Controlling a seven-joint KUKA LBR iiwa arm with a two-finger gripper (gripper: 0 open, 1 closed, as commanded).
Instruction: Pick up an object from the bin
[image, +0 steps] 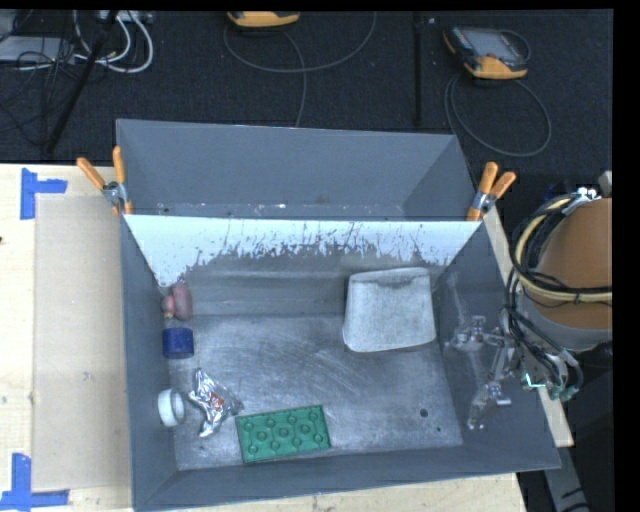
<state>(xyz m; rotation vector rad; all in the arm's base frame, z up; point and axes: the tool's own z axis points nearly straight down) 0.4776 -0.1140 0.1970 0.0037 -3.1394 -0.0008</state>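
Gripper (484, 372), open or closed I cannot tell, hangs near, right of pale grey pad (390, 310)

The gripper (487, 375) hangs by the right wall of the bin (300, 180). Its grey metal merges with the wall behind it, so its outline is hard to read. Behind it, the arm's orange cover (585, 262) runs out of view to the right, partly hidden by looped cables.

A small pink lump (180, 298) by the left wall is too small to identify. Near the front-left corner, a white round thing (170, 407) could be a cap or a small cup. The crumpled silver wrapper (210, 400) touching it carries print too small to read. The bin's front-left corner is cut off by the bottom edge.
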